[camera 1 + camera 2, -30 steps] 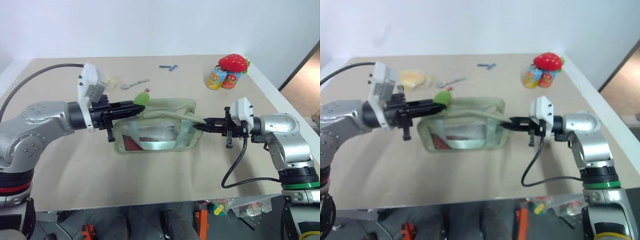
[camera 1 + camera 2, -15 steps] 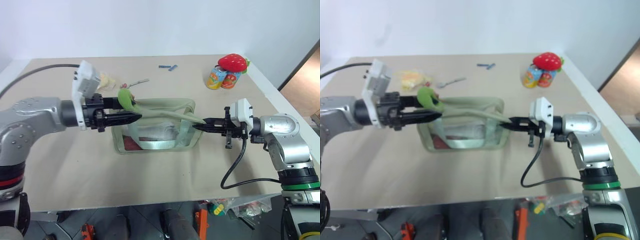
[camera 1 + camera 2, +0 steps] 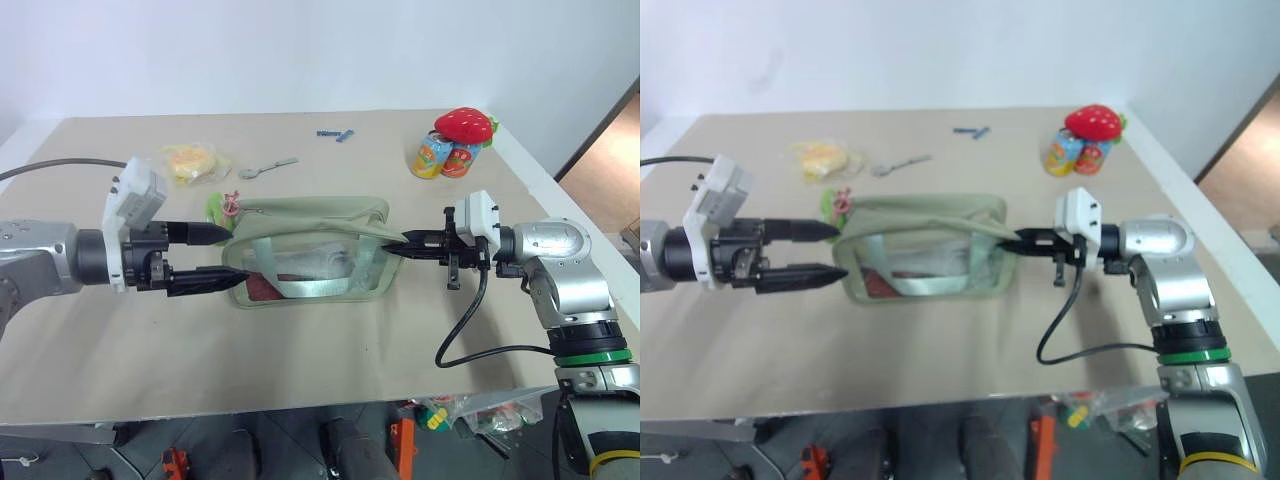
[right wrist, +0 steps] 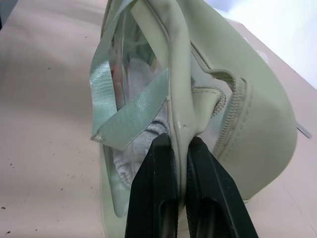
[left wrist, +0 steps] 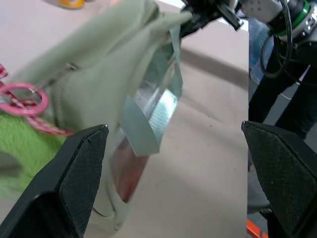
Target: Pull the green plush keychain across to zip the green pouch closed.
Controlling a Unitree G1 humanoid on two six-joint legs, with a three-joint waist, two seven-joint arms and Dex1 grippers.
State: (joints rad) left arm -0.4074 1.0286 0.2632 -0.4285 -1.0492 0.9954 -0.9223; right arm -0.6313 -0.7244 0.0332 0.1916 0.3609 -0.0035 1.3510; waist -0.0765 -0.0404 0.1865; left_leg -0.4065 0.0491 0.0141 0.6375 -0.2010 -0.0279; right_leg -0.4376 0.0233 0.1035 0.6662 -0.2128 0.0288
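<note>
Your green pouch (image 3: 305,250) at mid-bench looks zipped shut, the green plush keychain (image 3: 221,207) hanging at its left-edge end. Left gripper (image 3: 208,258) fingers are apart; right gripper (image 3: 395,244) fingers clamp the pouch's end.

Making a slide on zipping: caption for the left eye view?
Left gripper open beside the keychain; right gripper pinches the pouch end.

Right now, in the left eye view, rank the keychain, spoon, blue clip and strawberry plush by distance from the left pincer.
1. green plush keychain, just beyond the left pincer, at the pouch's end.
2. spoon, farther back.
3. blue clip, near the table's far edge.
4. strawberry plush, far right corner.
</note>
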